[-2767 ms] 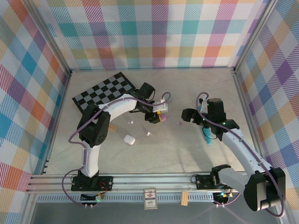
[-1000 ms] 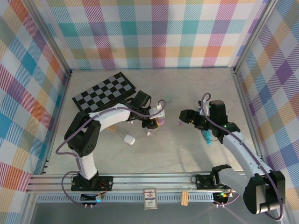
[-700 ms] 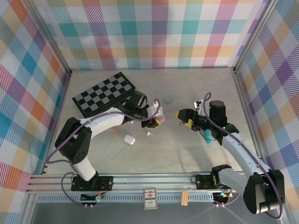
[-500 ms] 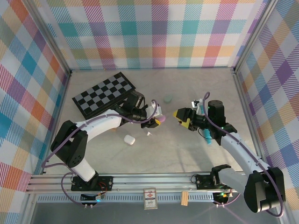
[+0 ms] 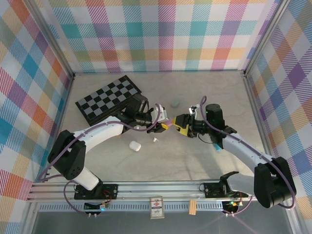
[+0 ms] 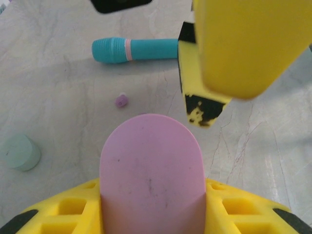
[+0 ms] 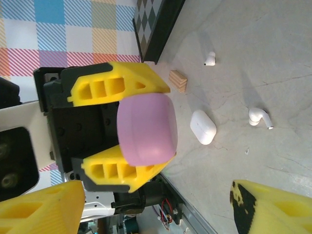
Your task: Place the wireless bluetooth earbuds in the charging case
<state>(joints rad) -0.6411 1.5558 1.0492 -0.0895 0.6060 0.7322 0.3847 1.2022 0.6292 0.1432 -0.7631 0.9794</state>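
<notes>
the left gripper [image 5: 163, 125] pinches a purple charging case [image 7: 146, 127] across its sides and holds it up off the worktop [image 5: 195, 161], rounded end pointing toward the right arm. the right gripper [image 5: 181, 125] faces it just beside that end, its fingers spread wide and holding nothing. the case looks shut, so the step in hand seems to be a two-arm move on the case itself: getting the lid open, or passing it over, before any bud goes in. next, the right gripper probably needs to line up squarely on the free end and close gently while the left keeps the body steady.

the earbuds lie on the worktop: a purple earbud [image 6: 121, 101] near the teal pen [image 6: 134, 49], and two white earbuds [image 7: 258, 118] near a white case [image 7: 203, 127]. a mint case [image 6: 18, 152] sits apart.

no brand or writing shows on the cases. a small tag [image 5: 156, 206] on the near rail is too small to read.
</notes>
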